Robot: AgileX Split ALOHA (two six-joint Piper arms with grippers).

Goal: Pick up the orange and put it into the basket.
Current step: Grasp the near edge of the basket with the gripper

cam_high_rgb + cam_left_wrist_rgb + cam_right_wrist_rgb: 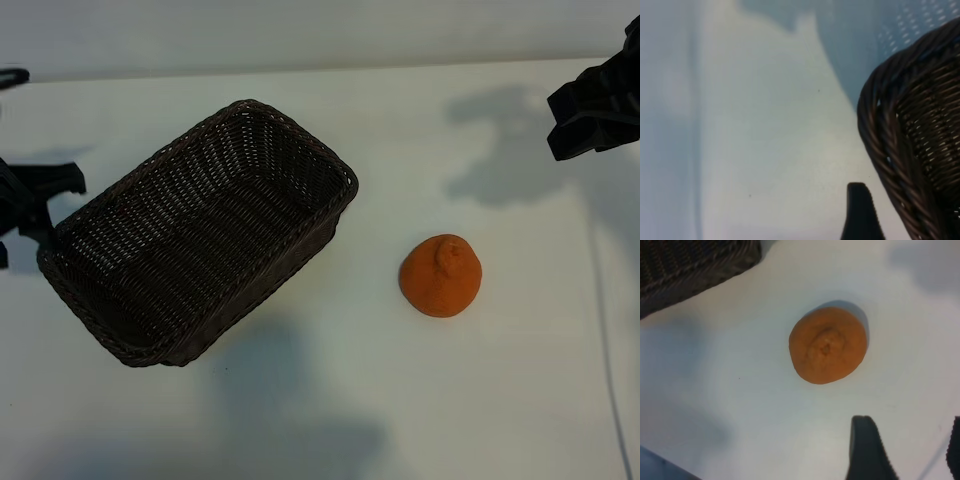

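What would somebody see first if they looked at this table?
The bright orange, sitting alone on the white table, knob upward. Left of it, apart, lies the big dark basket, angled and empty. The right gripper hangs open above the table's far right; the left gripper sits by the basket's left end.

A plain white desk point(330, 400) carries two things. The basket point(200, 235), dark brown wicker with a braided rim, sits at an angle on the desk's left part, and its inside shows only the weave. The orange point(441, 276) lies on the bare surface to the right of the basket, apart from it, its bumpy knob turned up. Soft shadows fall across the desk.
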